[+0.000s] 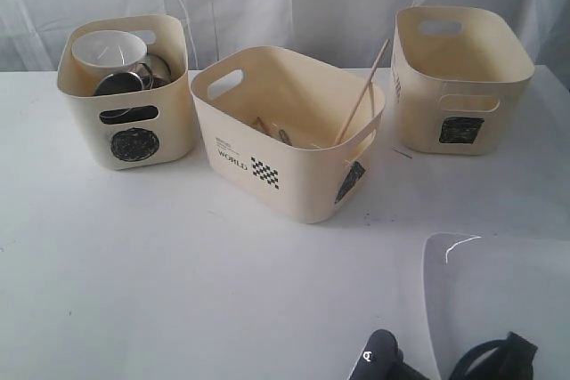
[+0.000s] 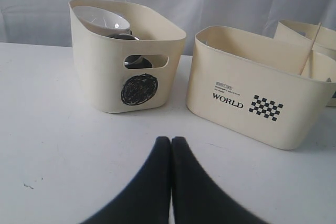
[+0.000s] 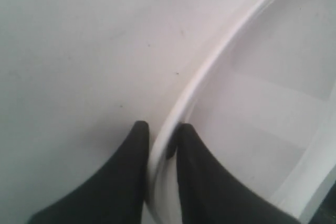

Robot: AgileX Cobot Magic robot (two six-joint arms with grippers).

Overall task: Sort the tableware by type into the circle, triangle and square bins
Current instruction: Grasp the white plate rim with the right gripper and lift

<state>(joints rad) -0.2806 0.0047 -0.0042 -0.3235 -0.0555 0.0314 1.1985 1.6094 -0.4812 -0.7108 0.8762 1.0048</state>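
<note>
Large white square plate (image 3: pixel 262 103) lies on the bench (image 3: pixel 68 51), its thin rim pinched by the narrowly closed right tool (image 3: pixel 159 132). So slim an edge grip could slip or let the plate tilt on lifting (the square bin (image 1: pixel 463 77) stands well apart). Left tool (image 2: pixel 171 142) is closed, empty. Only the right wrist view shows the grip; only the exterior view shows plate and bin together.

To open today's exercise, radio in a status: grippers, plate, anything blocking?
Left gripper shut, empty. Right gripper clamped on white plate at its rim. Nothing seen between plate and square bin.
</note>
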